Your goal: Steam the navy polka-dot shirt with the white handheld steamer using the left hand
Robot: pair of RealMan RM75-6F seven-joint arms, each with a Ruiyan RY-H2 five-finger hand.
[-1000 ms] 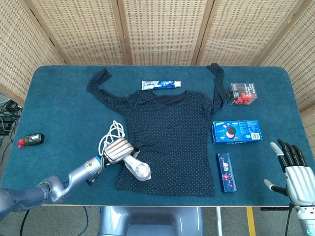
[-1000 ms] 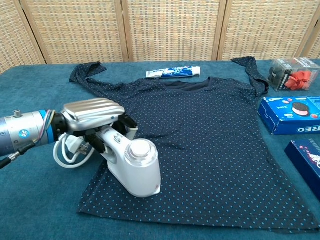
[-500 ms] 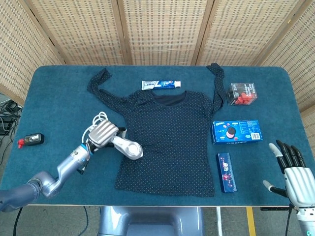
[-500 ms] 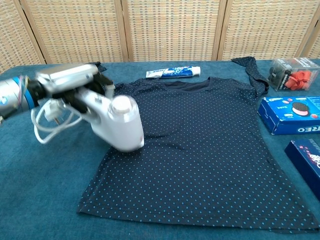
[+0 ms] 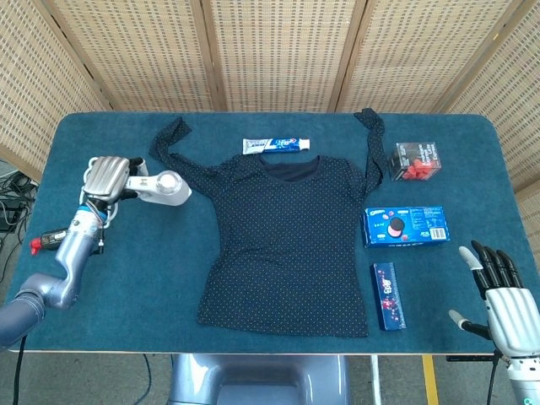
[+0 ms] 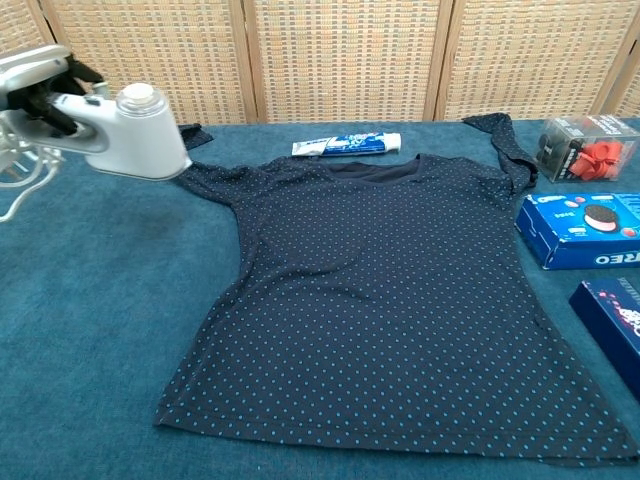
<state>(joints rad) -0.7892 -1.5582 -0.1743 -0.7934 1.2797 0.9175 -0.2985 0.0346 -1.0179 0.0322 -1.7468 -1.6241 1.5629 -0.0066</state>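
Lighting: bright, even, diffuse, apparently from overhead; shadows few and soft. Glare: mild sheen on the white handheld steamer (image 6: pixel 135 135) body, none on the table (image 5: pixel 126 278) cloth. Sharpness: both views crisp (polka dots on the shirt (image 6: pixel 400 300) legible throughout). Blur: none evident. Distortion: slight wide-angle spreading at chest view edges.

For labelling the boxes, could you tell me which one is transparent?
The small clear box holding red items, nearest the shirt's sleeve; the two blue boxes are opaque.
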